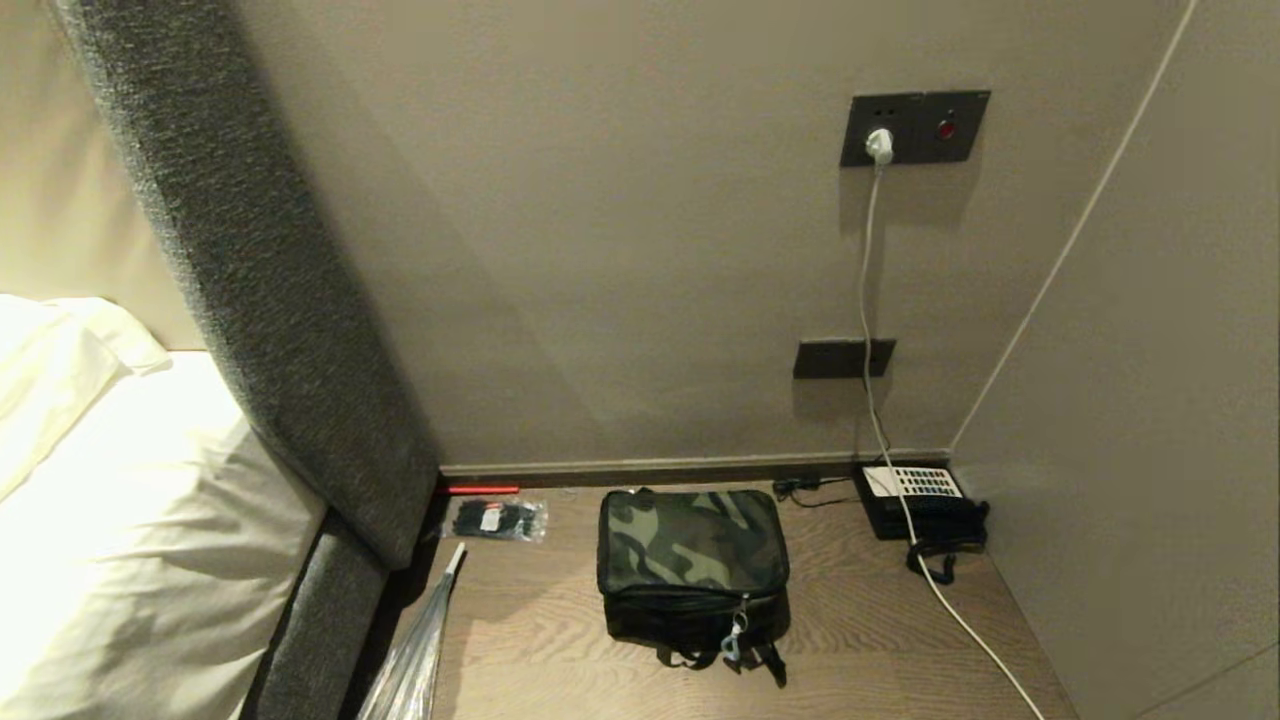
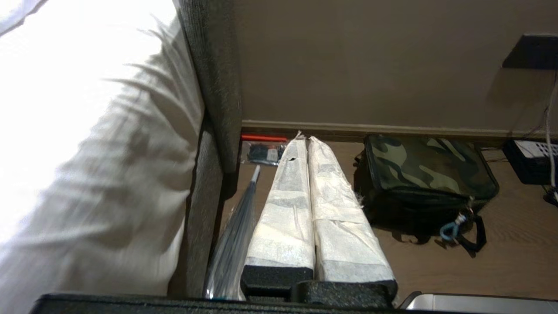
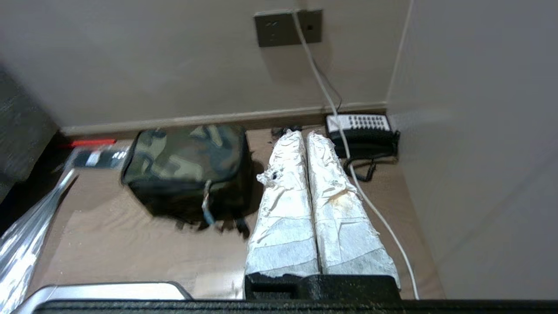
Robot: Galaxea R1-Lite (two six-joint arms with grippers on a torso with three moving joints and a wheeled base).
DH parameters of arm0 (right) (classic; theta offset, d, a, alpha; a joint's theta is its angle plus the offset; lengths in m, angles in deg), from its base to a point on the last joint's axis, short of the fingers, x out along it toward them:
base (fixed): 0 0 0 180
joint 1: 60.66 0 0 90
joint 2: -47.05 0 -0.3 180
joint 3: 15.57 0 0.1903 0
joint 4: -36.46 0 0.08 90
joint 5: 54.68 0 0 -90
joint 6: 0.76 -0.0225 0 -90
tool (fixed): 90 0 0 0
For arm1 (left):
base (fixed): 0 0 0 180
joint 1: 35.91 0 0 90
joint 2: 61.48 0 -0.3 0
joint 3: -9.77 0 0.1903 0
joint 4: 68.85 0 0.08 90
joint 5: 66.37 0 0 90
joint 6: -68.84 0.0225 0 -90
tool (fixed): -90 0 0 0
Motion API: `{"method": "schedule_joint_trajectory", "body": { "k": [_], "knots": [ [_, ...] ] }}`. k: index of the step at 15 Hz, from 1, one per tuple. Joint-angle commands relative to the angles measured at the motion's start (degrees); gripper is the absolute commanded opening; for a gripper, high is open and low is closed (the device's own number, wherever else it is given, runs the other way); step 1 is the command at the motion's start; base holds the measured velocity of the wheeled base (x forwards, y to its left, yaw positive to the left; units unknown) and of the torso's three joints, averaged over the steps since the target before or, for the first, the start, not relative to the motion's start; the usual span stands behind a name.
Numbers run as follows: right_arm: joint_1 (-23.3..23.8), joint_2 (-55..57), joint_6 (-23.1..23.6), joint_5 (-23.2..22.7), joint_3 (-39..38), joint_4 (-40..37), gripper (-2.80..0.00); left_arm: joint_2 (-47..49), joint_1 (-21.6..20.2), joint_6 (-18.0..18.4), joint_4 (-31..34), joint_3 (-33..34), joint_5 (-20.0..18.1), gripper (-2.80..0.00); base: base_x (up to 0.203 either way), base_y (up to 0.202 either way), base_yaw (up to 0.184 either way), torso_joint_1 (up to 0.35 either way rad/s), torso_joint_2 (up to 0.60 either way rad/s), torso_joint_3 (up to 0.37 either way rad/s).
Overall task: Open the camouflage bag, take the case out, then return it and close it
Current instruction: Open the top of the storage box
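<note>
Camouflage fabric in green, black and olive covers the camouflage bag (image 1: 692, 540), which stands on the wooden floor (image 1: 880, 630) near the middle, a little closer to the far wall than to the near edge. Its lid lies flat and the zipper looks closed all around. A pale blue zipper pull (image 1: 733, 645) hangs on the near face, and black straps (image 1: 700, 657) lie on the wood just below it. The case cannot be seen in any view.

At the far right corner sits a black telephone (image 1: 920, 500) with a white keypad, and a white cable (image 1: 868, 300) runs from the wall socket (image 1: 915, 127) over it and along the floor toward the near edge. At the far left lie a small clear packet (image 1: 497, 520) with dark contents and a thin red strip (image 1: 482, 490) by the skirting. A folded clear umbrella lies along the left edge, beside the grey upholstered headboard (image 1: 260, 280) and the white bedding (image 1: 120, 520).

Neither arm appears in the head view. The left gripper (image 2: 304, 140) hovers over the floor to the left of the bag, its 2 white-wrapped fingers pressed together and holding nothing. The right gripper (image 3: 301, 134) hovers between the bag and the telephone, also clenched with nothing in it.
</note>
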Motion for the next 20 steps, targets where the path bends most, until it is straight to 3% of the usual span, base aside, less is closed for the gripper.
{"method": "schedule_joint_trajectory", "body": {
  "k": [1, 6, 14, 20],
  "knots": [
    [0.0, -1.7, 0.0, 0.0, -0.5, 0.0, -2.80, -0.1, 0.0, 0.0, 0.0, 0.0, 0.0, -2.80, 0.197, 0.000, 0.001, 0.001, 0.00, 0.003],
    [0.0, -1.7, 0.0, 0.0, -0.5, 0.0, -2.80, -0.1, 0.1, -0.2, 0.0, 0.0, 0.0, -2.80, 0.095, 0.000, 0.000, 0.001, 0.00, 0.001],
    [0.0, -1.7, 0.0, 0.0, -0.5, 0.0, -2.80, -0.1, 0.0, 0.1, 0.1, 0.0, 0.0, -2.80, -0.168, 0.000, 0.000, 0.003, 0.00, 0.003],
    [0.0, -1.7, 0.0, 0.0, -0.5, 0.0, -2.80, -0.1, 0.0, 0.0, -0.2, 0.0, 0.0, -2.80, 0.001, 0.010, -0.001, 0.000, 0.00, 0.000]
  ]
}}
